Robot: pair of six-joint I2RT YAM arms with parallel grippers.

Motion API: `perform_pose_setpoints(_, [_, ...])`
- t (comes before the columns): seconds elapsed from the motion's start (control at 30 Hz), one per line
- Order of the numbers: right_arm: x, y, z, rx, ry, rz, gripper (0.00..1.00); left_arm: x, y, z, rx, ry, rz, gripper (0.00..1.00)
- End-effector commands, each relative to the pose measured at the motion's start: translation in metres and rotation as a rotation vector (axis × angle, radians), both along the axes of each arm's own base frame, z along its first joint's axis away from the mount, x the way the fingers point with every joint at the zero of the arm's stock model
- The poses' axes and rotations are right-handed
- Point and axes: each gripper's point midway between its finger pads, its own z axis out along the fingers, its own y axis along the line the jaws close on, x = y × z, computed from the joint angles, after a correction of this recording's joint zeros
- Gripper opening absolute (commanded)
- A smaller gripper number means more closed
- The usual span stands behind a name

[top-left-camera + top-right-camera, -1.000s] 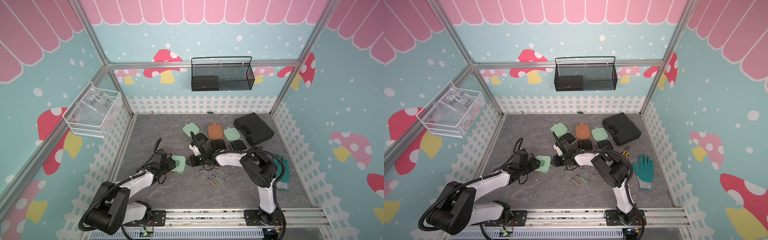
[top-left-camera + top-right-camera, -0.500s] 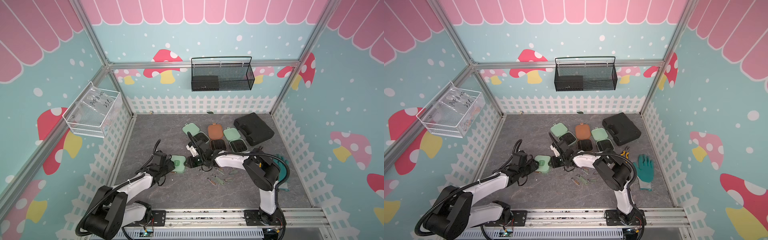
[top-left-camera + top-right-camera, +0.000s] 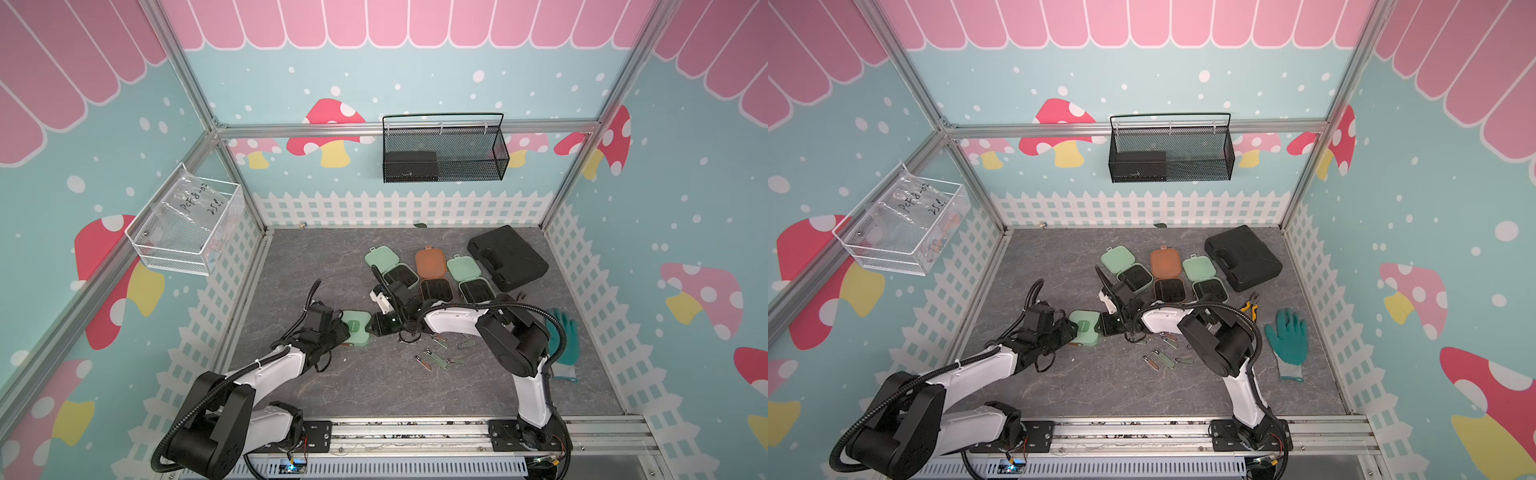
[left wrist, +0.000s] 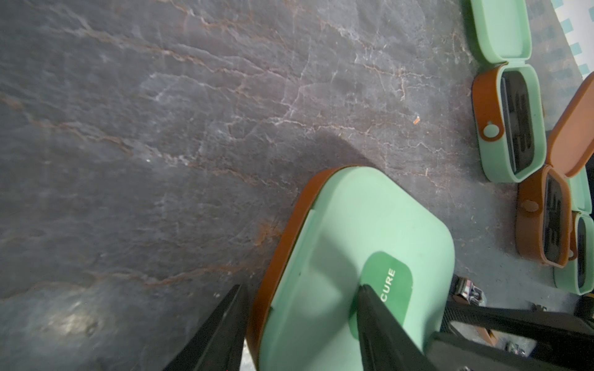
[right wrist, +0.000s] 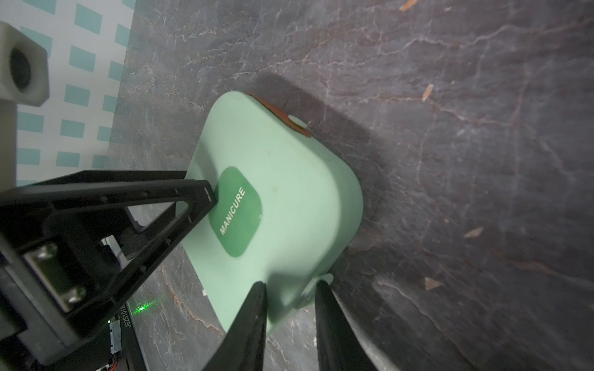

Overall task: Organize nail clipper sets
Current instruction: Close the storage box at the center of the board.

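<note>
1. A grey marbled bench point(image 3: 374, 386) sits inside a booth with pastel mushroom walls. Two robot arms reach in from the near edge and meet at one closed mint case point(image 3: 355, 326), a little left of the bench's middle.
2. The left pincer point(image 4: 300, 286) pinches this case. One finger point(image 4: 385, 327) lies on the lid over a dark green label, and the other point(image 4: 218, 331) sits outside the edge that carries a brown strap.
3. The right pincer point(image 5: 291, 284) comes at the case from the opposite side. Its fingers point(image 5: 250, 321) stand narrowly apart around a small tab on the case's rim. Whether they press the tab, I cannot tell.
4. In the right wrist view the label reads "MANICURE".
5. Behind, toward the back wall, three opened cases lie side by side in a row — open mint case point(image 3: 388, 268), open brown case point(image 3: 432, 276), second open mint case point(image 3: 469, 278). Their lids are folded back and the black inserts show.
6. Small metal clippers point(image 3: 434, 358) lie scattered on the bench beside the right arm, near the closed case.
7. A black tool case point(image 3: 507, 257) fills the back right corner. Yellow-handled pliers point(image 3: 1250, 306) and a teal glove point(image 3: 1287, 338) lie on the right side.
8. A black mesh basket point(image 3: 442, 162) hangs on the back wall, and a white wire basket point(image 3: 187, 226) hangs on the left wall.
</note>
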Motion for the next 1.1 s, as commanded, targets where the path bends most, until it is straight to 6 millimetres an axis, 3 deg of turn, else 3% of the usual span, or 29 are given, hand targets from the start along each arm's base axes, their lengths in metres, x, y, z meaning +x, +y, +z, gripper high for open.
perform_pose_setpoints(0.0, [-0.027, -0.018, -0.057, -0.091, 0.119, -0.012, 0.28, -0.019, 0.006, -0.023, 0.021, 0.088, 0.008, 0.56])
perform_pose_setpoints(0.2, [-0.052, -0.024, -0.072, -0.003, 0.235, -0.027, 0.27, -0.018, 0.001, -0.027, 0.001, 0.093, -0.002, 0.54])
perform_pose_setpoints(0.43, [-0.066, -0.027, -0.079, 0.045, 0.298, -0.033, 0.26, -0.019, -0.006, -0.035, -0.033, 0.111, -0.012, 0.49])
perform_pose_setpoints(1.07, [-0.055, -0.019, -0.084, 0.077, 0.351, -0.076, 0.24, -0.022, -0.019, -0.047, -0.060, 0.134, -0.034, 0.47])
